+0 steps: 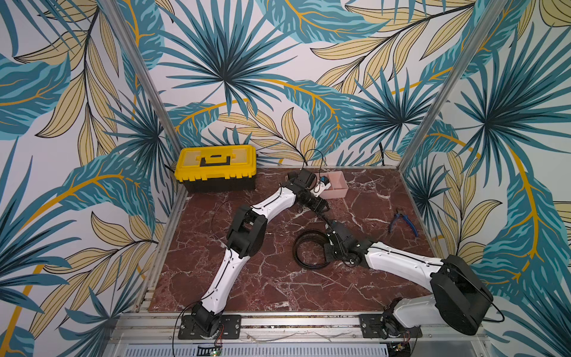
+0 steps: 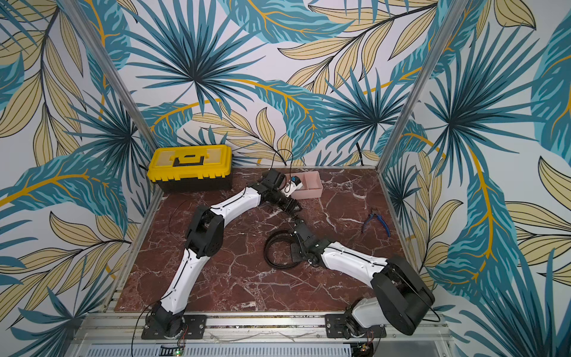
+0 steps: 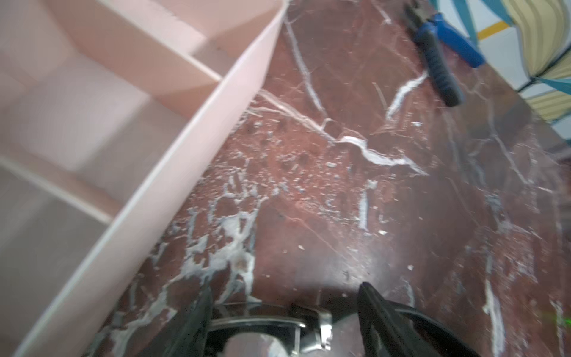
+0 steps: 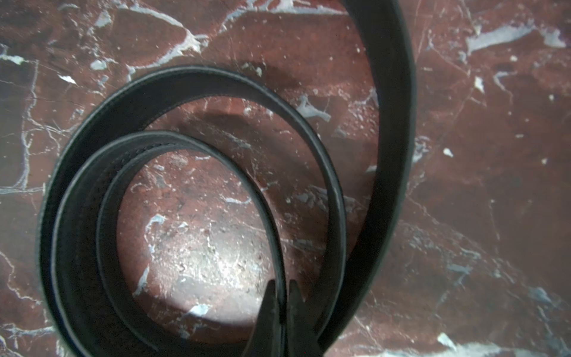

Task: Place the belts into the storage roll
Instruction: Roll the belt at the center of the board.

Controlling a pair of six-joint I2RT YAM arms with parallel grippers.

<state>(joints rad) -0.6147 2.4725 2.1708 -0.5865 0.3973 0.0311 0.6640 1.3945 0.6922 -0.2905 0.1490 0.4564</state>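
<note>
A black belt [image 1: 309, 247] lies in loose loops on the marble table in both top views [image 2: 278, 247]. My right gripper [image 4: 281, 284] is shut on the belt's inner strap [image 4: 197, 80]; in a top view it sits at the loop's right side [image 1: 326, 247]. The belt's metal buckle [image 3: 312, 324] lies between the spread fingers of my left gripper [image 3: 287, 287], which is open, just in front of the storage roll [image 1: 338, 185]. This pink tray's wall [image 3: 173, 160] runs beside the gripper, and the compartments in view hold nothing.
A yellow-and-black toolbox [image 1: 216, 167] stands at the back left corner. Blue-handled pliers [image 1: 403, 221] lie near the right edge, also in the left wrist view [image 3: 441, 61]. Metal frame posts and patterned walls close in the table.
</note>
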